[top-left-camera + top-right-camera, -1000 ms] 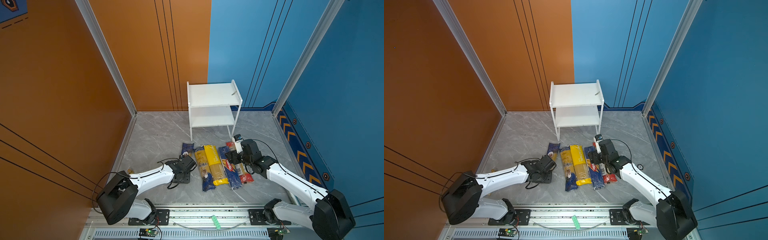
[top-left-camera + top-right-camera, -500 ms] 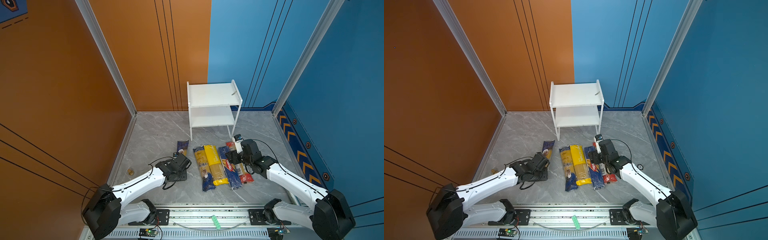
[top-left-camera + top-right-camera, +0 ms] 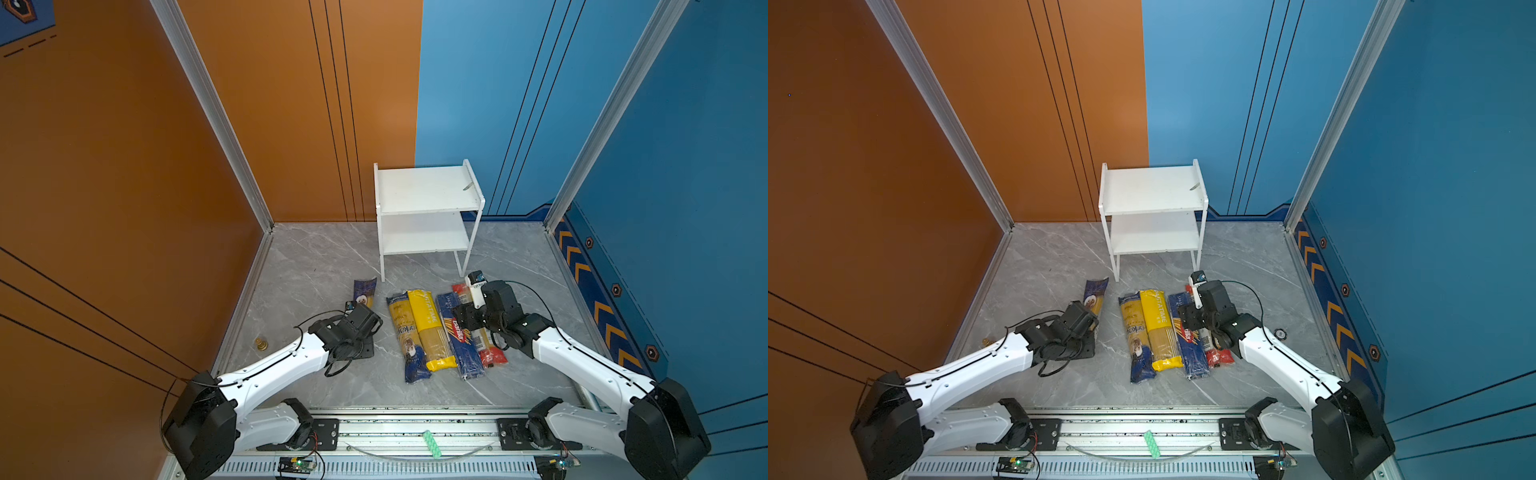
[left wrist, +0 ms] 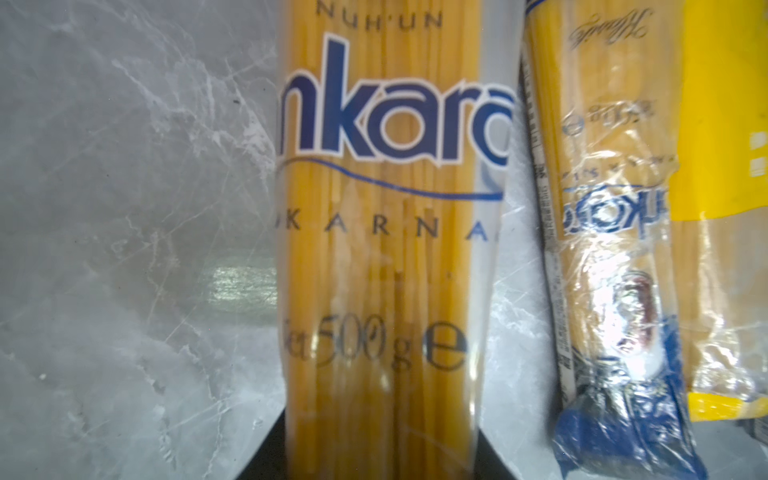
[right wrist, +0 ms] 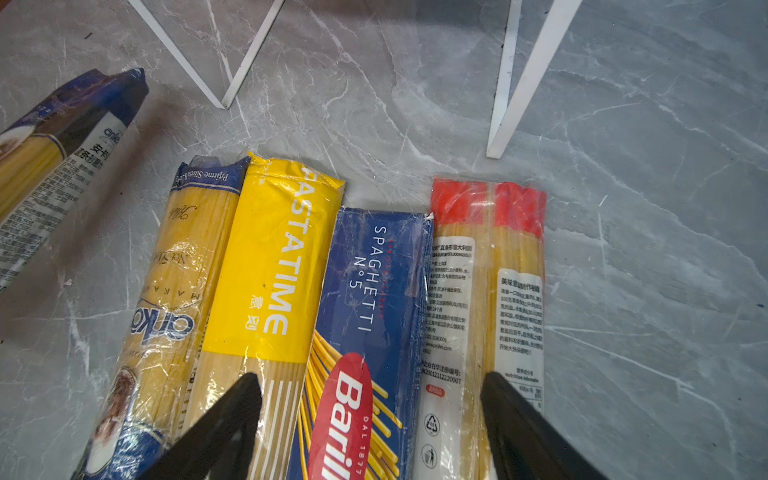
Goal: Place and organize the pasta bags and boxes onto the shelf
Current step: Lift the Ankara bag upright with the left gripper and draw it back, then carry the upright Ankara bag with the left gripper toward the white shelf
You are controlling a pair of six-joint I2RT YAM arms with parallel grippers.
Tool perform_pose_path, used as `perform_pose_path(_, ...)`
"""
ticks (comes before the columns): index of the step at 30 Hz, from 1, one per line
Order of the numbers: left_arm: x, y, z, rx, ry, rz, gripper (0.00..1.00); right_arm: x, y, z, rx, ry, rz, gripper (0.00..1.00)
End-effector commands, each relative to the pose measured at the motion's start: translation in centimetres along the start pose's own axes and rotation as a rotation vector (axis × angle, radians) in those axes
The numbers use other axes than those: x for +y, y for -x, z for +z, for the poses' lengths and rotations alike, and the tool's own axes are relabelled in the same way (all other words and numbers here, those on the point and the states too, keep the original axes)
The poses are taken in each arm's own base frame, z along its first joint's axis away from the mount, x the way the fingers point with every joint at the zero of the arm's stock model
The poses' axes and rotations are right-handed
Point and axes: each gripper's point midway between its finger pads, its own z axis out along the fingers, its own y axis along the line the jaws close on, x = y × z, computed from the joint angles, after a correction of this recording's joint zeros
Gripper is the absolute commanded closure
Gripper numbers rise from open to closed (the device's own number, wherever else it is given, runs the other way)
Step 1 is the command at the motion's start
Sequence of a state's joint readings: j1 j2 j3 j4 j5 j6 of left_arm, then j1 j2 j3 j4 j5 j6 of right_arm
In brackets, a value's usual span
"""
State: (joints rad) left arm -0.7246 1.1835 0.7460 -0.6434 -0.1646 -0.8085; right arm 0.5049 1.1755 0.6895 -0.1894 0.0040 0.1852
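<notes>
In front of the shelf [image 3: 424, 195], the left pincer [image 4: 380, 428] clamps an ankara pack [image 4: 390, 208] crosswise, apparently to carry it; the right pincer [image 5: 370, 378] gapes wide over the Barilla pack [image 5: 365, 332], unladen.

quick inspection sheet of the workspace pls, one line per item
surface: grey marbled table, four packs lying in a row
job's things: shelf holds no packs; row is ankara pack, yellow pack, Barilla pack, red-ended pack; second ankara pack apart, on the left
clutter: small brass thing at table's left edge; green strip on front rail
grippers: left pincer shut on second ankara pack; right pincer open over Barilla pack, contact unclear
cables: black loop by left wrist; black cable arcs over right wrist
surroundings: orange wall, blue wall
</notes>
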Motion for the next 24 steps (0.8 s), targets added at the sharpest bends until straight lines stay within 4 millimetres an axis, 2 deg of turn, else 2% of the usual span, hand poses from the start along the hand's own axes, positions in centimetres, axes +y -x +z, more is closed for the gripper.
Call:
perform_pose_path(1,-2.2,5.0,-3.2,-0.19,-0.08,-0.033,1.0,-0.4,-0.6,0.2,0.01,-0.025,0.014,0.19)
perform_pose_path(24,-2.3,8.7,-7.8,-0.328,-0.081,-0.028,1.0,-0.9,-1.4,-0.1,0.024,-0.047,0.02,0.18)
